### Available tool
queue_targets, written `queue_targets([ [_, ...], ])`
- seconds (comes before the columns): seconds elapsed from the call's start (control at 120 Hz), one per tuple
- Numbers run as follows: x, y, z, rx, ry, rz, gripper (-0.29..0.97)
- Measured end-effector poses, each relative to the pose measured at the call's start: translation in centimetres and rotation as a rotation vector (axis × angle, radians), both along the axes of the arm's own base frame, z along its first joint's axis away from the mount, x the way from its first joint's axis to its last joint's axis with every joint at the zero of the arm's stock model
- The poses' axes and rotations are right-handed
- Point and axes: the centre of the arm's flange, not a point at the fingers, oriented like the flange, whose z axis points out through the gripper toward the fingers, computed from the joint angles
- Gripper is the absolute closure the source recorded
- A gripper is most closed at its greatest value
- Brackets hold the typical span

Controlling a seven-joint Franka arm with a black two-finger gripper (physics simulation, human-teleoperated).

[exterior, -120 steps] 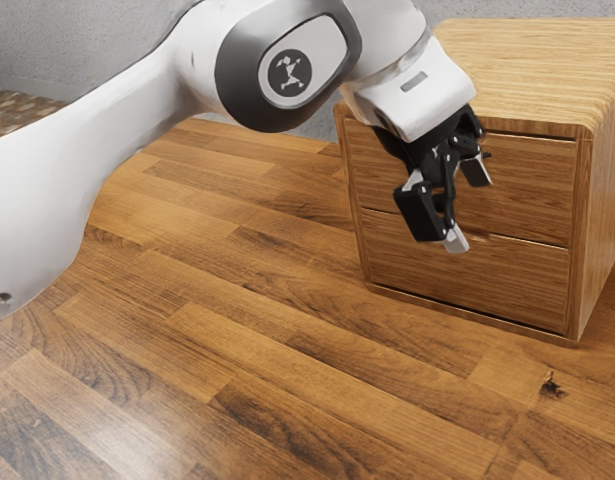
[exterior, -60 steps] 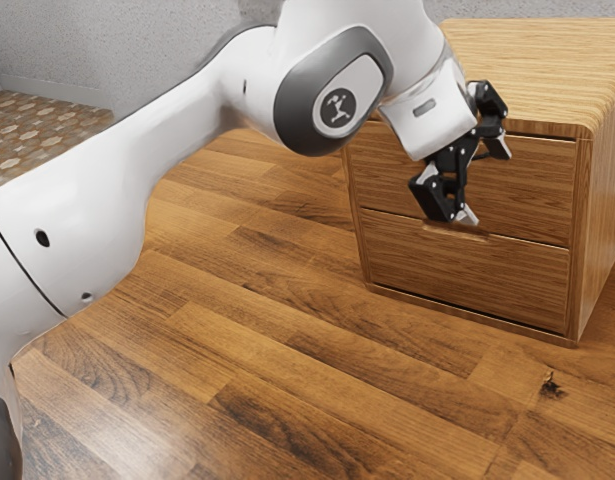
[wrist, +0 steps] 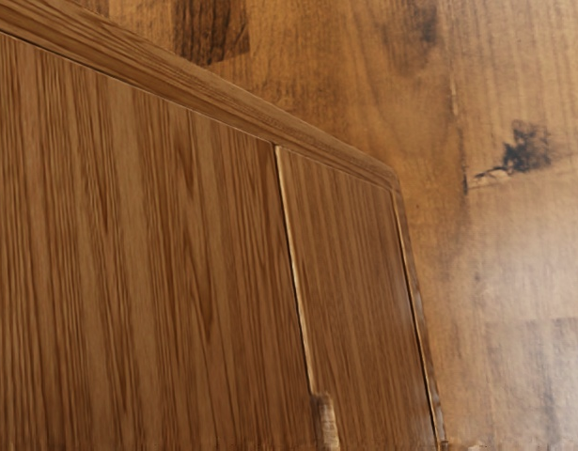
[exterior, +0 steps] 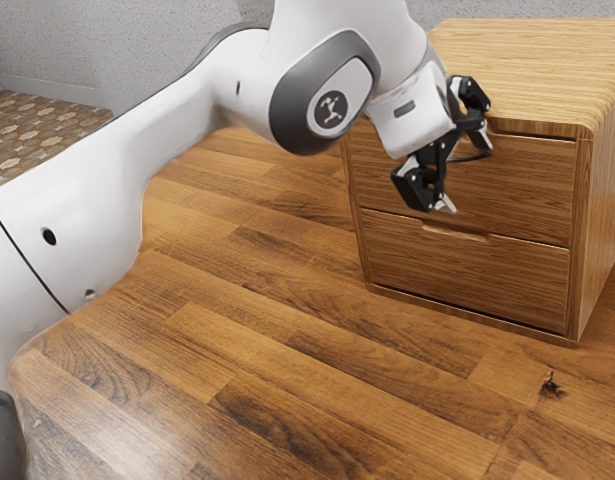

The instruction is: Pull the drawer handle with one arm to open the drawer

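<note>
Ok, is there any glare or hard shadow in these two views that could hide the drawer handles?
Exterior view: soft, even light, a faint pale sheen on the floor, a thin shadow under the cabinet, and the lower drawer handle is plainly lit. Wrist view: the drawer fronts are evenly lit, with no glare.

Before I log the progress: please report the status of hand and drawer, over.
Hand open, in front of upper drawer. Upper drawer looks shut, nothing gripped. Lower drawer shut too. No obstacle seen.
</note>
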Motion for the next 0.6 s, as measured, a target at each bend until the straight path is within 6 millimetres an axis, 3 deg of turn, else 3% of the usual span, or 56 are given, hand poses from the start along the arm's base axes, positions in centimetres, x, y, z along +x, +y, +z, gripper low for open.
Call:
queue_targets([
  [0.183, -1.4, -0.1, -0.2, 0.045, 0.015, -0.001, 0.0],
  [0.6, -1.2, 2.3, 0.4, 0.044, 0.005, 0.031, 0.0],
])
